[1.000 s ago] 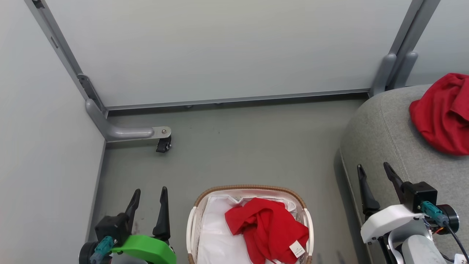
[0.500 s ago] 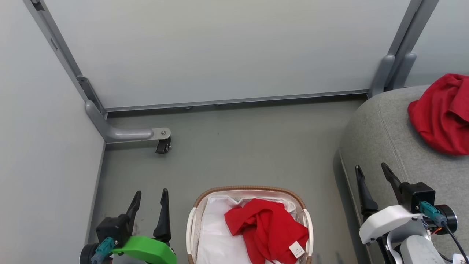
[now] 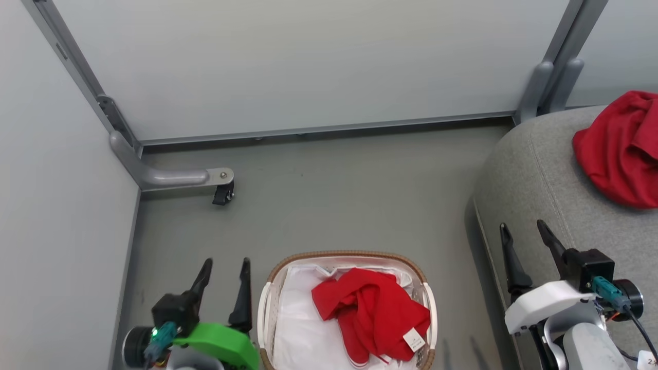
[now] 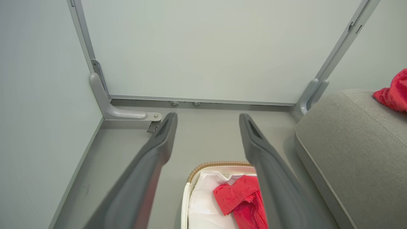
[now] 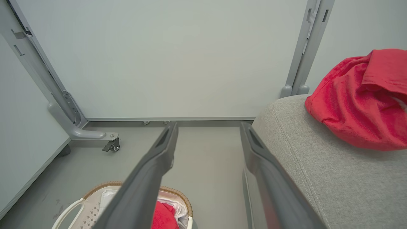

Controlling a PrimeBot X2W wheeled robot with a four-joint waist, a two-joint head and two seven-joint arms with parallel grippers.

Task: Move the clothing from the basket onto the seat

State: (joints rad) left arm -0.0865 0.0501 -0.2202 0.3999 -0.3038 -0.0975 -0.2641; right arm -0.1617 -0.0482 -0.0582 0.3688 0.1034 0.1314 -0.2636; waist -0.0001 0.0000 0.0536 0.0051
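Observation:
A crumpled red garment (image 3: 371, 313) with a small white tag lies in the white basket (image 3: 347, 256) with a brown woven rim, on top of a white sheet (image 3: 298, 329). A second red garment (image 3: 619, 149) rests on the grey seat (image 3: 534, 174) at the right. My left gripper (image 3: 225, 263) hangs open just left of the basket, empty. My right gripper (image 3: 522, 226) is open over the seat's front edge, right of the basket, also empty. The left wrist view shows the basket (image 4: 219, 164) and the red garment (image 4: 243, 198) below the fingers. The right wrist view shows the garment (image 5: 359, 98) on the seat (image 5: 318, 165).
Grey partition panels close off the back and left. A panel foot with a black caster (image 3: 222, 195) juts onto the grey floor (image 3: 334, 200) at the left. Two grey posts (image 3: 550, 87) stand at the back right, beside the seat.
The head view has shifted a little, so the whole scene sits slightly differently. My left gripper has moved a bit right, toward the basket. Both grippers stay open.

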